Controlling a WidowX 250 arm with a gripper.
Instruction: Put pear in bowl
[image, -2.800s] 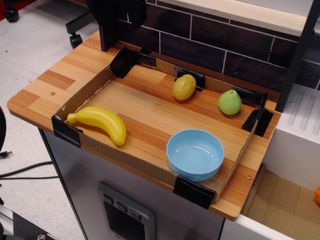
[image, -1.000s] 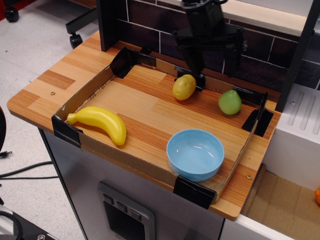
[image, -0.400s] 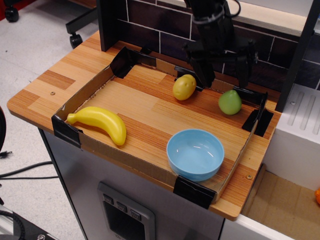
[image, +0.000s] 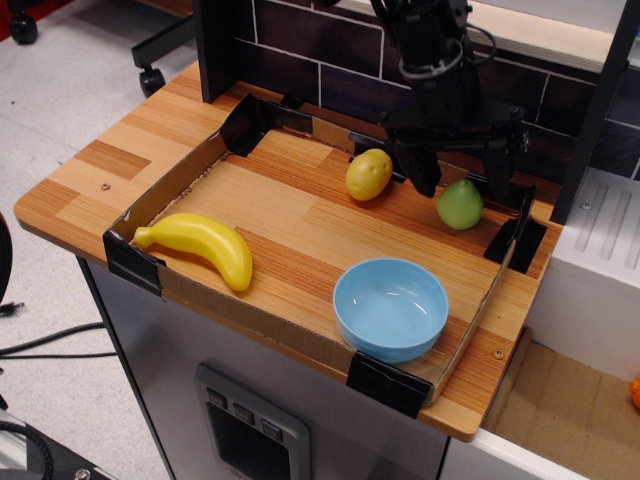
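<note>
The light-green pear (image: 459, 205) sits on the wooden tray floor at the back right, near the corner. My gripper (image: 461, 183) is open and hangs just above it, with one black finger (image: 425, 172) to the pear's left and the other (image: 499, 172) to its right. The jaws straddle the pear's top without closing on it. The light-blue bowl (image: 390, 308) stands empty at the front right of the tray, well in front of the pear.
A yellow-brown lemon-like fruit (image: 368, 174) lies left of the gripper at the back. A yellow banana (image: 203, 244) lies at the front left. A low cardboard wall (image: 168, 185) with black corner clips rings the tray. A dark tile wall (image: 340, 55) rises behind.
The arm has come in from the top and moved right and down, from the back left corner of the tray to over the pear. The fruits and bowl have not moved.
</note>
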